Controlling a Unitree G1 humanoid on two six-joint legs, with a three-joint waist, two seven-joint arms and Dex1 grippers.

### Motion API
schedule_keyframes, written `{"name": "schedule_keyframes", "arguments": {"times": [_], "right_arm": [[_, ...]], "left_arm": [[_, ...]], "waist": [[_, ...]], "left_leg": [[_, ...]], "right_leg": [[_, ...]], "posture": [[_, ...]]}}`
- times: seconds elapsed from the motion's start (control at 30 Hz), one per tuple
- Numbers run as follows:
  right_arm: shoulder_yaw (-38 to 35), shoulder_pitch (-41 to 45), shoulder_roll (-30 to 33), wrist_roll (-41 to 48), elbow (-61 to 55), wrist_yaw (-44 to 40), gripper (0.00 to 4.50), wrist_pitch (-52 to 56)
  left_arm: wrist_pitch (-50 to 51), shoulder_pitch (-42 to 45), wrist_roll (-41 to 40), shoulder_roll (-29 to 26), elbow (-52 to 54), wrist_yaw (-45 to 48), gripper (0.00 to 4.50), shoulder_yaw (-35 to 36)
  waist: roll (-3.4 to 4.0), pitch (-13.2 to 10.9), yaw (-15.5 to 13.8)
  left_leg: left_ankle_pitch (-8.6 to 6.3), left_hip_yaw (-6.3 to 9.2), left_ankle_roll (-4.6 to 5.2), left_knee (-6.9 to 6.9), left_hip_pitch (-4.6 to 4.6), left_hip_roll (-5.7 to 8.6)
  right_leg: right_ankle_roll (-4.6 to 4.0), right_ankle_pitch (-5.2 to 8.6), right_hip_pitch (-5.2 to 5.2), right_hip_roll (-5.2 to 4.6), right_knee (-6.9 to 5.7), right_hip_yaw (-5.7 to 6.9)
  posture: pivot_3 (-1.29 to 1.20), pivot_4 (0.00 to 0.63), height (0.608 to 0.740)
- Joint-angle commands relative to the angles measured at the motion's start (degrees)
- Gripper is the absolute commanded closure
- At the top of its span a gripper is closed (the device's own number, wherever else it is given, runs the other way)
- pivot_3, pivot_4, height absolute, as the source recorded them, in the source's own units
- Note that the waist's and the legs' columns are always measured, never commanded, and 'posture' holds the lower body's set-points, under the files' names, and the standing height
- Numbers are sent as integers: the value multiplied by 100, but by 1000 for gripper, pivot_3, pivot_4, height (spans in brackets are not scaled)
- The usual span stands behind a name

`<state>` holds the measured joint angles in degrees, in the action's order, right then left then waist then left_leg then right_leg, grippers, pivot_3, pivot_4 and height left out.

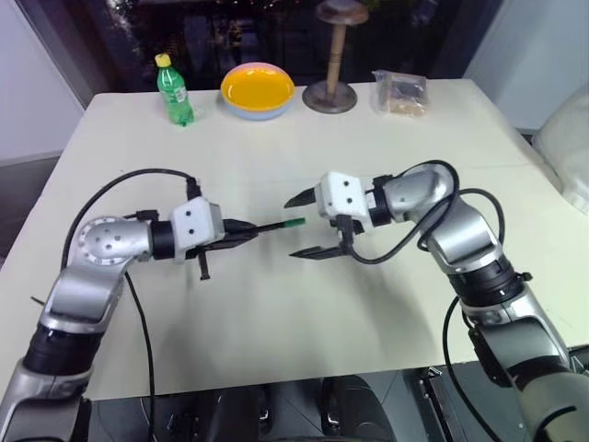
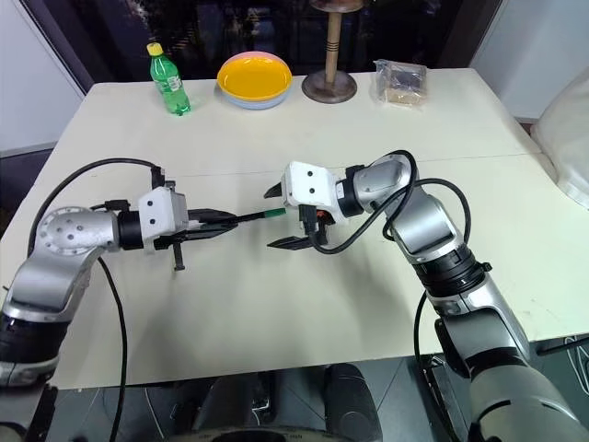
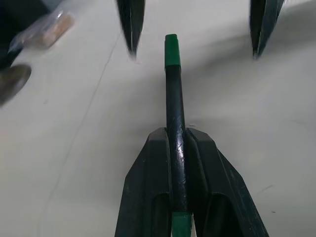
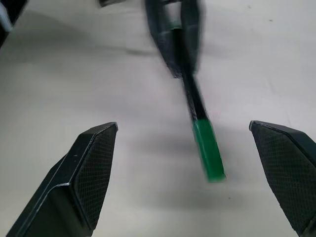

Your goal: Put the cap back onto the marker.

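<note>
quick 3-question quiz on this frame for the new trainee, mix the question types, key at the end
1. True or false: the left pincer is shut on the marker.
2. The right pincer is: A) clamped on the cap, B) open, with its fingers either side of the marker's green end, C) resting on the table.
3. Fill in: at the far edge of the table, the yellow bowl stands between the green bottle and the ____ stand.

Key
1. True; the marker's black barrel sits between its closed fingers.
2. B; nothing is in its grip, and the cap is on the marker's end.
3. Wooden.
</note>
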<state>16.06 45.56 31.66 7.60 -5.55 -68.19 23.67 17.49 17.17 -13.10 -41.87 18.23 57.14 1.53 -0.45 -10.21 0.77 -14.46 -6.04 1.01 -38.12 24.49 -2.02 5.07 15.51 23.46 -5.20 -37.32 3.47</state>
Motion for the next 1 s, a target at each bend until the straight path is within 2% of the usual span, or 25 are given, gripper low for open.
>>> {"name": "schedule_keyframes", "arguments": {"times": [0.03, 0.13, 0.3, 0.47, 0.73, 1.0], "right_arm": [[-395, -110, 85, 4, -473, 533, 68, 278], [-671, -580, 264, 178, -1030, 836, 68, 817], [-1004, -1429, 606, 466, -2000, 1146, 68, 1572], [-1193, -1902, 780, 714, -2568, 1444, 68, 2087], [-1147, -2093, 925, 1049, -2946, 1659, 68, 2431], [-1079, -1940, 1076, 1238, -2894, 1707, 68, 2452]], "left_arm": [[803, -218, -181, 104, 638, -683, 4500, 350], [1902, -515, -206, 445, 1265, -1557, 4500, 468], [3821, -819, -317, 1488, 2354, -3105, 4500, 765], [5080, -979, -95, 2330, 3059, -4252, 4500, 757], [6072, -996, 426, 3672, 3545, -5676, 4500, 786], [6117, -979, 572, 4071, 3411, -5985, 4500, 754]], "waist": [[0, 0, -9], [-2, 2, -24], [-6, 3, -18], [-9, 4, -16], [-22, 11, -31], [-23, 12, -30]], "left_leg": [[0, 1, 0, 0, 0, 0], [0, 4, 0, 0, 0, 3], [-2, 9, 3, -1, -1, 8], [-2, 15, 3, -1, -6, 8], [-3, 20, 4, -2, -7, 12], [-4, 22, 6, -2, -6, 13]], "right_leg": [[0, 0, -1, 0, 0, 0], [0, 0, -4, -5, 2, 0], [1, 0, -8, -11, 1, -1], [0, 0, -11, -8, -1, -4], [-1, 0, -15, -11, 1, -6], [-6, 2, -14, -23, 3, -6]], "posture": [[0, 150, 740], [0, 150, 740], [0, 150, 740], [0, 150, 740], [0, 150, 740], [0, 150, 740]]}}
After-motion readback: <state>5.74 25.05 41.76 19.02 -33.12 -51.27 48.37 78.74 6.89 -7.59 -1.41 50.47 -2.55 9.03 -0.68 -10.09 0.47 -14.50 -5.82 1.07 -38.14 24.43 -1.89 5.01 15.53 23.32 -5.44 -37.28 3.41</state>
